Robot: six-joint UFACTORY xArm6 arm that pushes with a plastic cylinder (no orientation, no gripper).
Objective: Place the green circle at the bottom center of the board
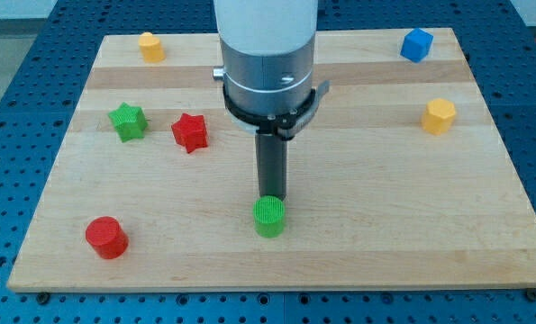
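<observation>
My tip [271, 198] stands at the upper edge of the green circle [269, 217], touching it or just shy of it; the rod hides the exact meeting line. The green circle, a short ridged cylinder, sits low on the wooden board [358, 243], close to the middle of the board's bottom edge and a little above it. My rod drops straight down from the grey and white body of my arm [268, 54], which fills the view's top centre. I carry no pincer, only this rod, so there is nothing to call released, clenched or grasping.

A red circle [105, 238] lies at the view's lower left, well apart from the green one. Higher on the left, a green star [128, 121] and a red star [190, 132] sit near each other without touching. A yellow block [151, 46], its shape hard to make out, rests near the board's top left edge. At the top right corner sits a blue block [416, 44] of angular form, and below it, toward the right edge, a yellow hexagon-like block [439, 116]. The board rests on a blue perforated bench [15, 90].
</observation>
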